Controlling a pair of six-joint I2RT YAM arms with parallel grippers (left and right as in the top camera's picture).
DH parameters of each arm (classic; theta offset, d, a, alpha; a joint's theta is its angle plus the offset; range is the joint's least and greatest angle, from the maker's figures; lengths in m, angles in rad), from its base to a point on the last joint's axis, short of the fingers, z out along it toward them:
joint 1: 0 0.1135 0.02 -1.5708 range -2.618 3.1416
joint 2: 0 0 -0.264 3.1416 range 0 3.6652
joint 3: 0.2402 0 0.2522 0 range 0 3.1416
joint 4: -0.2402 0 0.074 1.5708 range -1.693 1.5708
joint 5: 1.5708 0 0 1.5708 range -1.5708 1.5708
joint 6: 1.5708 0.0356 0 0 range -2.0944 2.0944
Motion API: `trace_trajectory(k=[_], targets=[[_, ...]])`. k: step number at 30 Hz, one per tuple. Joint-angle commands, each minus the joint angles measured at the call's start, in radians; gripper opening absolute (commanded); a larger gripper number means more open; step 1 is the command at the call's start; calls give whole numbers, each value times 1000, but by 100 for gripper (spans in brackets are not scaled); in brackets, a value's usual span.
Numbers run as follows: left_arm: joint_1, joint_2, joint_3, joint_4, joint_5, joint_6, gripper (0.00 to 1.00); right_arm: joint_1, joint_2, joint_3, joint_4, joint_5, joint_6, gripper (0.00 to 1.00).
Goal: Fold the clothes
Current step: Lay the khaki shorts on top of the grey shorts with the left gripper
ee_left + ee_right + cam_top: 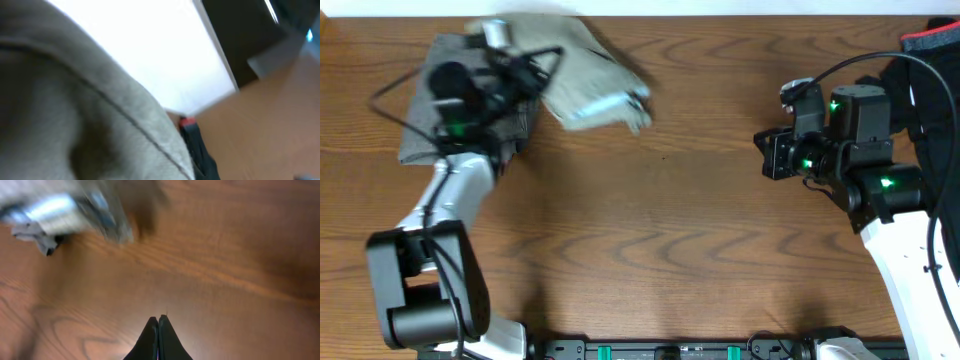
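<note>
Left tool (523,63) clenched, seemingly on khaki trousers (595,85); right tool (158,322) clenched, empty, well apart.

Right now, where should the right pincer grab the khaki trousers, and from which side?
Grip the light-blue waistband edge of the khaki trousers. Bring the right pincer in from the robot's right, low over the table: that edge juts toward the centre, clear of the left arm, likely thick enough to pinch.

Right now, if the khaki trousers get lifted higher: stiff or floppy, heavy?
Probably floppy: the khaki trousers sag in soft bunched folds. Likely light, since the cloth looks thin and creases along its seam. The loose end may trail over the wooden table.
</note>
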Motion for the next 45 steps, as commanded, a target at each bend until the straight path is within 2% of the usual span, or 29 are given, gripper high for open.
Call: trace_trajectory(k=[1, 6, 12, 15, 22, 34, 42, 45], targets=[[105, -20, 69, 16, -60, -9, 6, -5, 6, 0, -14, 3, 4, 1], [251, 8, 121, 16, -146, 18, 6, -5, 6, 0, -23, -15, 5, 1], [326, 99, 165, 90, -182, -15, 6, -4, 6, 0, -26, -50, 5, 1], [327, 150, 223, 143, -180, -56, 6, 0, 6, 0, -34, -50, 12, 1], [312, 210, 365, 125, -204, -43, 6, 20, 6, 0, -47, -50, 13, 1], [243, 407, 379, 114, -296, -32, 6, 28, 6, 0, -88, -49, 12, 1], [266, 455, 377, 92, -137, -34, 6, 28, 6, 0, -85, -49, 31, 1], [277, 453, 376, 56, -90, -96, 6, 28, 6, 0, -85, -49, 31, 1]])
